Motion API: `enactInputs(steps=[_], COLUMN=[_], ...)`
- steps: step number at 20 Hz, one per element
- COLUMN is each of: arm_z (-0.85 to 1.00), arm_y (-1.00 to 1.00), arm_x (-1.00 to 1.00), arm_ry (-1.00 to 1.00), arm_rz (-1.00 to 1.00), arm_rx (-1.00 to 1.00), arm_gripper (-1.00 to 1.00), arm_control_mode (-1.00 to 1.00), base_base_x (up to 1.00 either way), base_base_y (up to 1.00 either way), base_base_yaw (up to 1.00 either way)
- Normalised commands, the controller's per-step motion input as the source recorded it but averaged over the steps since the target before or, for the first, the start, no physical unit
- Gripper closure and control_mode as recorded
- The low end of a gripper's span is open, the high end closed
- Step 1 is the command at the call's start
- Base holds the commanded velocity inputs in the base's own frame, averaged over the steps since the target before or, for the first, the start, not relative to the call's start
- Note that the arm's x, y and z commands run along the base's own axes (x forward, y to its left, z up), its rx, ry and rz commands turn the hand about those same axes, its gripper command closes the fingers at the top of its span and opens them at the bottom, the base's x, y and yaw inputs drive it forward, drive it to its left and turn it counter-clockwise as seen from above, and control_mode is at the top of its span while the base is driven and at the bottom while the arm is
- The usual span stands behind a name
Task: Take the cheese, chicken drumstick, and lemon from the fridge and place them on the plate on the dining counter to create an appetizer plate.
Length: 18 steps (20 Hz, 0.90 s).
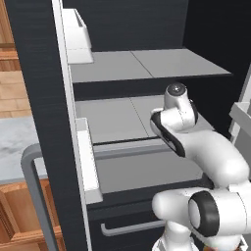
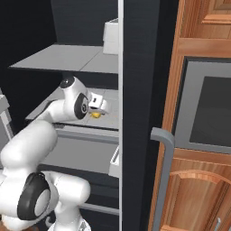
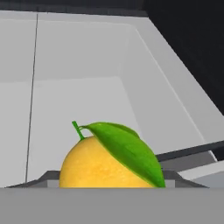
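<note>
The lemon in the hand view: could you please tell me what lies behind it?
Behind the lemon lies bare light grey fridge shelf, then the dark back wall. The lemon's underside is cut off at the frame's bottom, so what touches it stays unseen.

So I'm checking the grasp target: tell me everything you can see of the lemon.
The lemon is a bright yellow-orange rounded fruit with a short green stem and one broad green leaf draped over its right side. It sits low and close in the hand view, over a light grey fridge shelf. In the right base view it shows beneath the gripper.

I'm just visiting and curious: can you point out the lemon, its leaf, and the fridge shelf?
lemon point(image 3: 94, 164), hand view, on its yellow skin.
leaf point(image 3: 127, 151), hand view, middle of the green blade.
fridge shelf point(image 1: 112, 117), left base view, bare grey surface of the middle shelf.
</note>
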Motion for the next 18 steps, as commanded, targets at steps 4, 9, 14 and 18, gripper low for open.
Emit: enactInputs(steps=[4,9,14,18], arm_z=[0.82,0.3,0.01,0.0], arm_y=[0.38,0.13,0.03,0.0], arm_x=[-1.0,-1.0,-0.74,-0.04], arm_ry=[0.01,0.13,0.15,0.13], arm_rz=[0.0,0.0,0.0,0.0], arm_rx=[0.08,0.11,0.02,0.0], arm_gripper=[1.0,1.0,1.0,1.0], arm_control_mode=[-1.0,-1.0,-1.0,-1.0], base_base_x=[0.0,0.0,0.0,0.0], base_base_y=[0.0,0.0,0.0,0.0], base_base_yaw=[0.0,0.0,0.0,0.0])
